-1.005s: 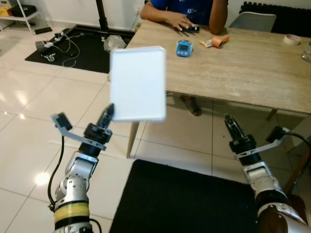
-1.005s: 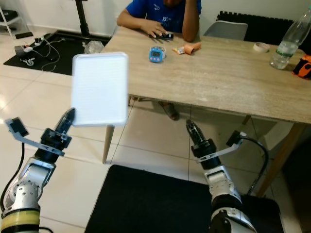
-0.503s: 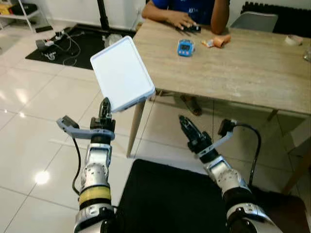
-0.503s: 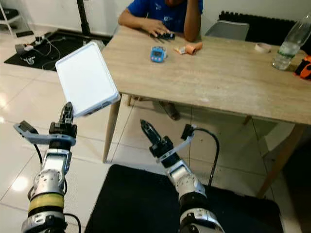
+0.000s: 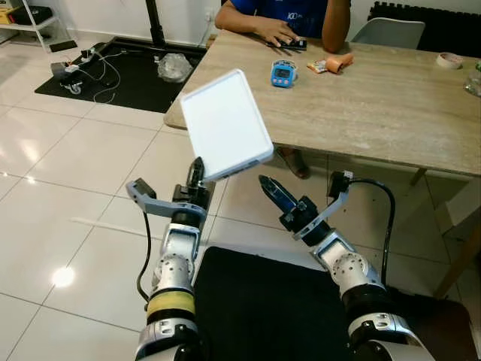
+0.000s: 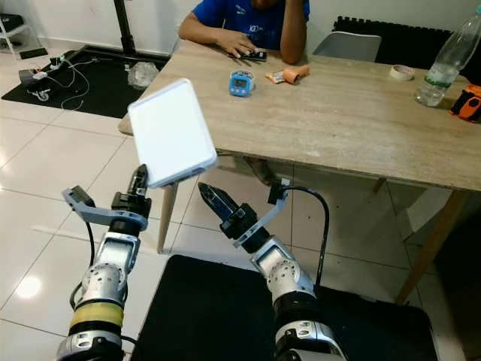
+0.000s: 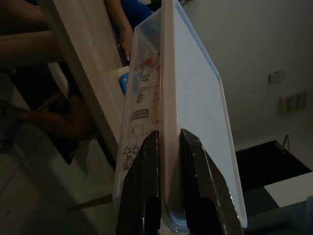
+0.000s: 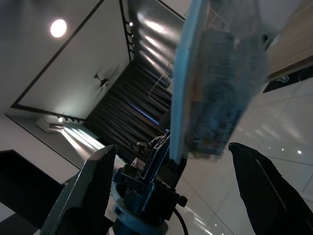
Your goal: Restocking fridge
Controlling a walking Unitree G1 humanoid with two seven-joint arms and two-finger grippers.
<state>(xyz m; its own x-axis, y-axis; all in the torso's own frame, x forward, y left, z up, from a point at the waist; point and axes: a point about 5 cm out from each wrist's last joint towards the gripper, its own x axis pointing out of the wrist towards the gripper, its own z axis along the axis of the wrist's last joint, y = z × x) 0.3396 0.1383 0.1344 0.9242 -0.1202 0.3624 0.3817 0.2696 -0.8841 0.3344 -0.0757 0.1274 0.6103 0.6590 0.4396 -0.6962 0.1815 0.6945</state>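
Observation:
A clear plastic container with a white lid (image 5: 225,124) is held up on edge in front of me, tilted, level with the table corner. My left gripper (image 5: 197,169) is shut on its lower rim; the left wrist view shows both black fingers (image 7: 150,161) pinching the lid's edge (image 7: 195,112), with printed packets visible through the clear wall. My right gripper (image 5: 272,189) points up at the container's lower right corner, a short way off. In the right wrist view its fingers (image 8: 93,196) stand wide apart, open, with the container (image 8: 215,88) beyond them.
A wooden table (image 5: 391,113) stands right behind the container, with a blue timer (image 5: 283,73), an orange item (image 5: 338,62), a tape roll (image 5: 451,60) and a bottle (image 6: 449,60). A person (image 5: 285,15) sits at its far side. A black mat (image 5: 263,308) lies on the tiled floor.
The container went from flat-on to tilted and now sits further right, near the table corner. My right arm swung in from the right to just beside the container.

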